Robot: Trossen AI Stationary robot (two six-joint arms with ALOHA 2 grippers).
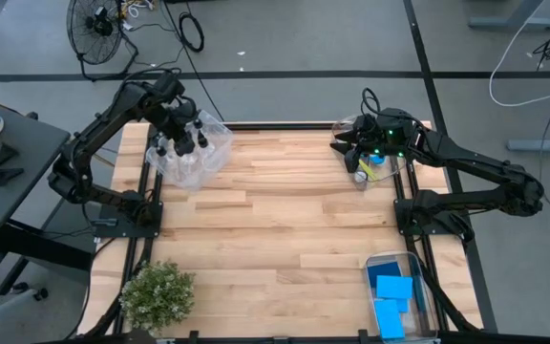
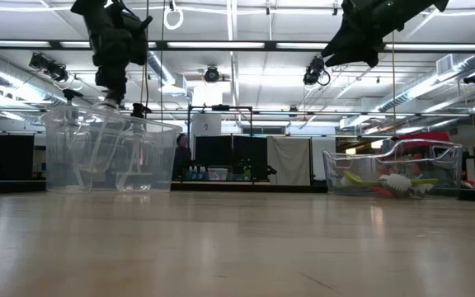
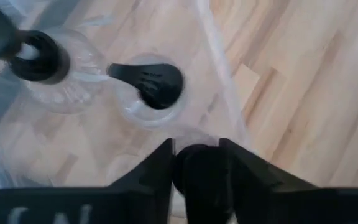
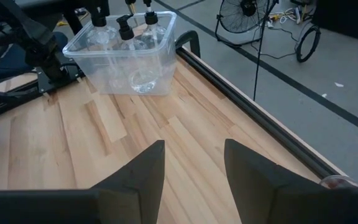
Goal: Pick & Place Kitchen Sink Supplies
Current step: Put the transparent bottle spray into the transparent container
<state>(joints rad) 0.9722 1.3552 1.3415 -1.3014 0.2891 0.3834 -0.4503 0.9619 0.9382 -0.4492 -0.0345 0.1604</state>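
Two-arm sorting of sink supplies, seen from above with clock directions taken on the table. At about ten o'clock the left gripper (image 1: 181,122) hangs over a clear plastic bin (image 1: 220,153) that holds small clear bottles with black tops (image 4: 125,31). Its own wrist view shows the fingers (image 3: 156,169) drawn narrow about one black bottle top (image 3: 199,175), so the step in hand is judged to be either setting this bottle into the bin or lifting it out; which one cannot be told. The next move calls for a straight vertical path, since neighbouring bottles stand close by.

At about two o'clock the right gripper (image 1: 356,143) waits with fingers apart and empty above a second clear bin (image 2: 390,169) of slim long-handled brushes (image 2: 396,183). Flat blue rectangular sponges (image 1: 394,291) lie in a third bin at five o'clock.

Hidden: the gripped bottle's body, behind the fingers. The brushes overlap and cannot be counted.
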